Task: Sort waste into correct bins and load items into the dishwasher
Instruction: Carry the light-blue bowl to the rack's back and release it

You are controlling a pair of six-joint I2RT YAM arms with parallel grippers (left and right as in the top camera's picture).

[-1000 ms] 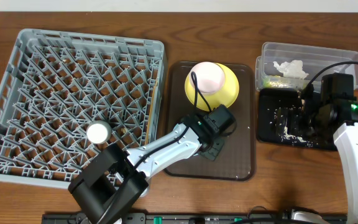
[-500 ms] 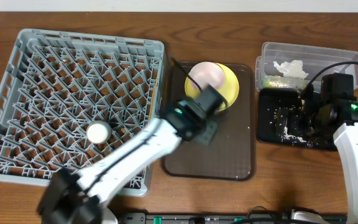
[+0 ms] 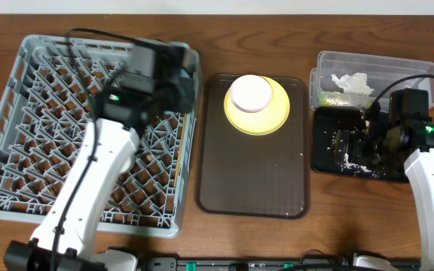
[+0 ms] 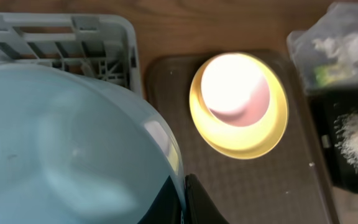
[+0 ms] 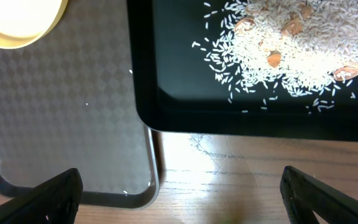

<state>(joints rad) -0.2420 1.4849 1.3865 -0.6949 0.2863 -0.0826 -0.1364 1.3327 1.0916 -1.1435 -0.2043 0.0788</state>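
Note:
My left gripper (image 4: 184, 200) is shut on the rim of the light-blue bowl (image 4: 61, 143) and holds it over the far right corner of the grey dish rack (image 3: 44, 113); from overhead the gripper (image 3: 170, 75) hides the bowl. The white bowl (image 3: 251, 93) lies upside down on the pale-yellow plate (image 3: 266, 114) on the brown tray. My right gripper (image 3: 360, 147) is open and empty above the black tray (image 3: 322, 162), which holds whitish crumbs (image 5: 291, 56). The tissue (image 3: 353, 81) and wrapper (image 3: 327, 98) lie in the clear tub (image 3: 420, 71). The white cup is hidden under my left arm.
The brown serving tray (image 3: 251, 173) lies between the rack and the black tray, its near half bare. In the right wrist view its corner (image 5: 61, 112) lies close beside the black tray's edge (image 5: 179, 118), with wooden table (image 5: 229, 180) below.
My left arm has swung from the brown tray left and back to the rack's far right corner, carrying the light-blue bowl. It now covers the white cup. The right arm has not moved.

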